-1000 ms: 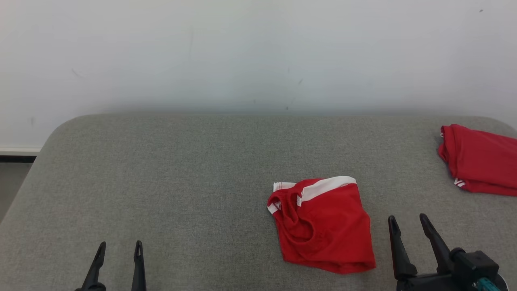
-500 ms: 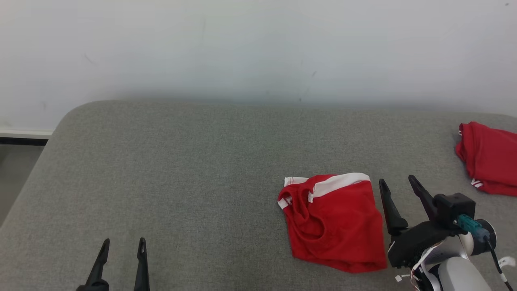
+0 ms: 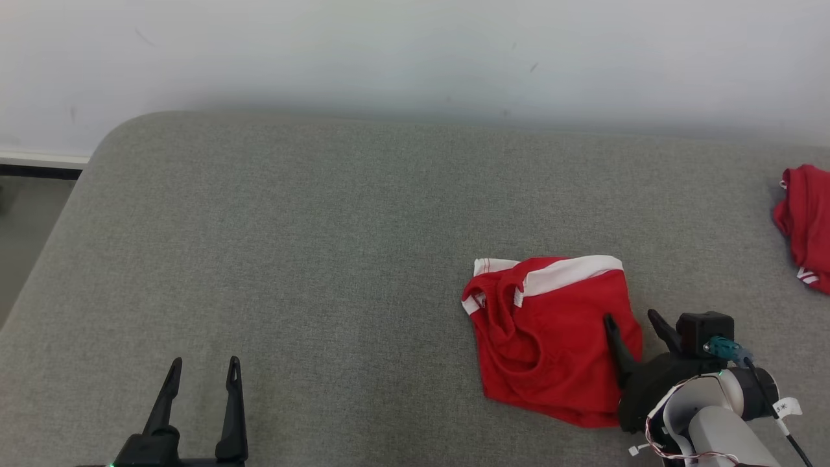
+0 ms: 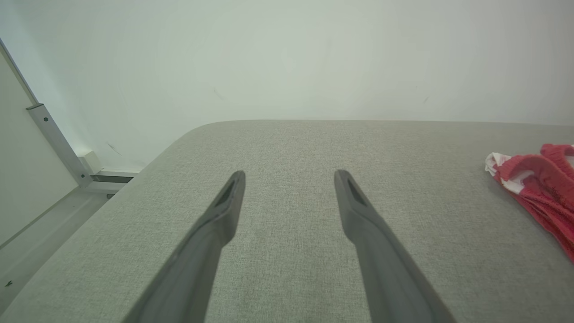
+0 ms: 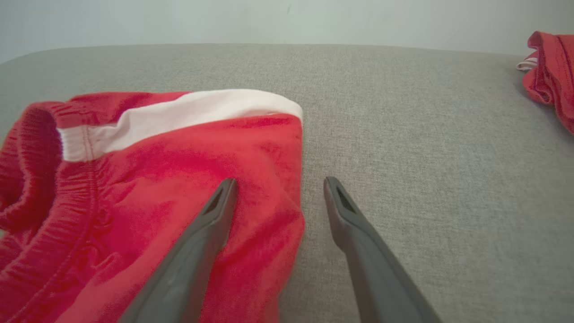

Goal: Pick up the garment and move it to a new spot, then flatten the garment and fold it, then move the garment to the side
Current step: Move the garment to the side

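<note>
Evidently soft, light and limp, the garment (image 5: 148,179) looked best pinched at its edge, which the right fingers (image 5: 206,233) straddled, spread wide, empty.

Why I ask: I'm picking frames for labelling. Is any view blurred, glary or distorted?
Head view: even soft light, no glare, garment sharp, a dim shadow band where the grey pad meets the wall. Left wrist view: wide-angle stretch, left gripper fingers loom large and soft near the bottom edge. Right wrist view: right gripper likewise soft low down; the red looks oversaturated.
</note>
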Controlling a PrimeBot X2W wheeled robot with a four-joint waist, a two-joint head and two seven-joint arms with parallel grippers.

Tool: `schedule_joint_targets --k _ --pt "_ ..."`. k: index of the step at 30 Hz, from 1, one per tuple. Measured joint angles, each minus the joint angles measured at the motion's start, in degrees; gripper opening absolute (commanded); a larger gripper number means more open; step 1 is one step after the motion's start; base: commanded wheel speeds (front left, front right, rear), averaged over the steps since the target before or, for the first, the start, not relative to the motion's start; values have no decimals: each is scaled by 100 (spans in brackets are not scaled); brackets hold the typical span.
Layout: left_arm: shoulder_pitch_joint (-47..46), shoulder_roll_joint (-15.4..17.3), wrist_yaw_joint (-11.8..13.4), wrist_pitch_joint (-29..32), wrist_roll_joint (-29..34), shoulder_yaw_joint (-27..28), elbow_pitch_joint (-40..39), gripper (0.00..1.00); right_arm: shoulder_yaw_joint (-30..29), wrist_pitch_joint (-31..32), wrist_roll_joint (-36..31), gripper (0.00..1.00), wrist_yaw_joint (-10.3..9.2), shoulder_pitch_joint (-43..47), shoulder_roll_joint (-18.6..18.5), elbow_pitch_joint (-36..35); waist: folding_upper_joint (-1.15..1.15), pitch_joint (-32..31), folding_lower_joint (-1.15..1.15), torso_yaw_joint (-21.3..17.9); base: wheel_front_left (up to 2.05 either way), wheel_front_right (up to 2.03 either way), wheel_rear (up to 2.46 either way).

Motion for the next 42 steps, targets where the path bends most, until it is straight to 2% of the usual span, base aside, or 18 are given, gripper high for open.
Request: schedule_joint_targets --k 8,9,11,12,18,28,42 --pt "-136 -5 9 -22 1 -96 74 100 187 -40 90 100 0 -201 114 888 0 39 0 9 0 0 0" --pt "-137 -15 20 -22 1 -116 70 100 229 -40 121 80 0 -223 131 953 0 33 -1 9 0 0 0" --pt "-137 -32 45 -25 2 -145 67 100 330 -57 190 12 0 -278 154 1057 0 19 -1 7 0 0 0" --pt "-137 -31 46 -27 2 -149 66 100 379 -92 212 0 0 -299 158 1104 0 16 -1 7 0 0 0" --pt "-137 -18 48 -29 -7 -177 80 100 617 -201 341 0 1 -539 80 1391 0 6 -1 15 0 0 0" --pt "-157 58 58 -19 -53 -207 -27 100 1174 -304 423 0 0 -1489 -434 1376 0 231 -1 -174 0 0 0" --pt "-1086 254 -156 -29 53 -430 -296 100 1594 -154 750 0 0 -2913 -2001 956 0 1258 0 -603 0 0 0"
